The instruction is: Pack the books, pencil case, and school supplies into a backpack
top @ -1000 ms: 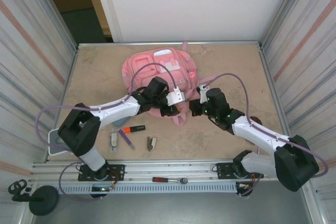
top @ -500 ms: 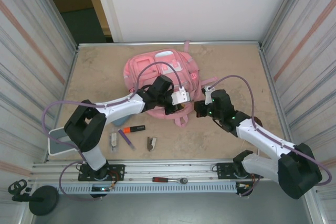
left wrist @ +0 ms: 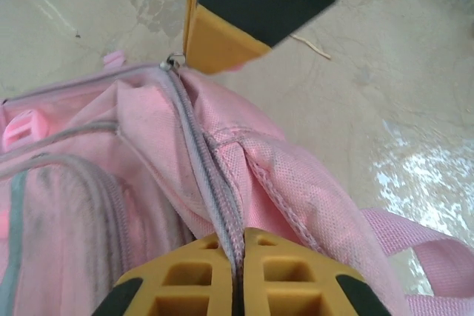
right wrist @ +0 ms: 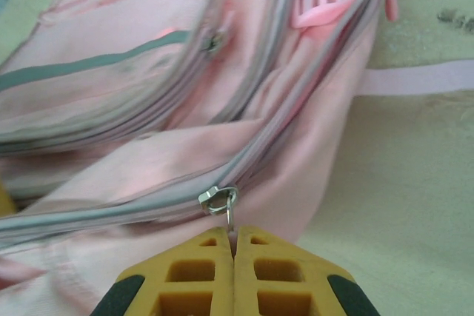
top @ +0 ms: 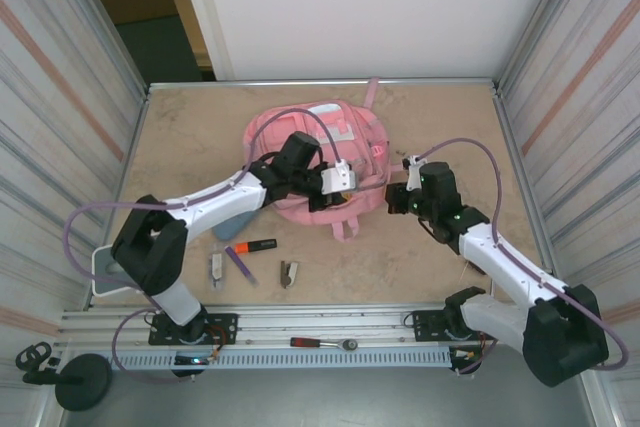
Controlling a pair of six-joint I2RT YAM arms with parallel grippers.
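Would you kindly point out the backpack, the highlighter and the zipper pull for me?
backpack (top: 360, 132), top external view, right-side fabric.
highlighter (top: 250, 245), top external view, mid-body.
zipper pull (right wrist: 217, 197), right wrist view, metal slider.

Left claw (left wrist: 235, 249) newly tight on backpack (left wrist: 148, 153)

The backpack (top: 320, 142) lies mid-way across the surface (top: 450, 127), towards the far wall. My left claw (top: 325, 195) is on its near edge, with the zip seam (left wrist: 211, 197) caught between the pads. My right claw (top: 396, 199) is at the backpack's right side, pinching the zip pull (right wrist: 221, 199). In front of the backpack, to the left, the highlighter (top: 252, 245) is nearest it. The pen (top: 240, 265) is just before that, with a clip (top: 288, 273) to its right. A tool (top: 325, 343) lies on the near rail (top: 100, 325).
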